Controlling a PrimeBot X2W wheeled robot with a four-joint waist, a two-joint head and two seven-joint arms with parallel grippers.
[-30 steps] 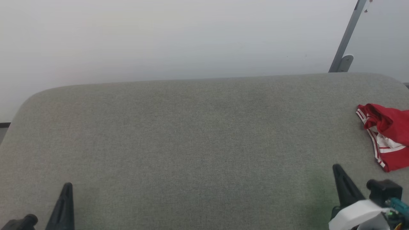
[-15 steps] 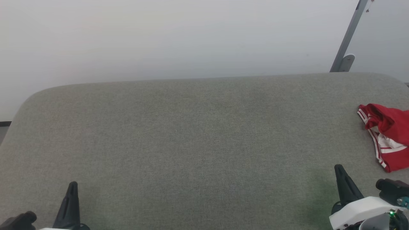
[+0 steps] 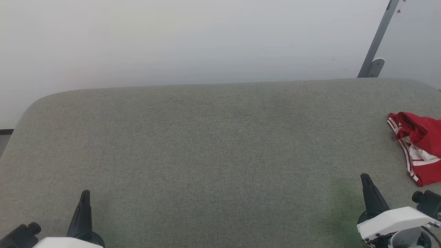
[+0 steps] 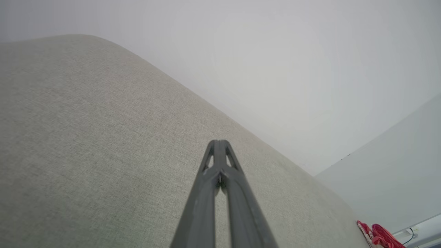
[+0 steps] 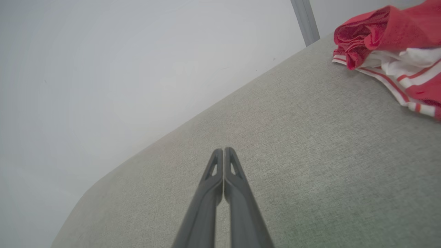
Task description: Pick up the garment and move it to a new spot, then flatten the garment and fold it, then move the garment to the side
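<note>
The garment [image 3: 420, 148] is a crumpled red shirt with white parts and red-and-white striped trim, lying at the right edge of the grey fabric surface [image 3: 213, 155]; part of it runs out of the head view. It also shows in the right wrist view as the garment [image 5: 389, 48] at the upper right, and tiny at the far lower right of the left wrist view [image 4: 379, 236]. My right gripper [image 3: 365, 179] is shut and empty, below and left of the garment, apart from it. My left gripper [image 3: 84, 194] is shut and empty at the lower left.
The grey surface has rounded far corners and a pale wall behind it. A slanted grey metal post [image 3: 377, 39] with a bracket stands behind the far right corner. The surface's right edge lies close behind the garment.
Both grippers have risen a little in the head view, the left also shifting right. The whole picture has drifted slightly; the garment lies as before.
</note>
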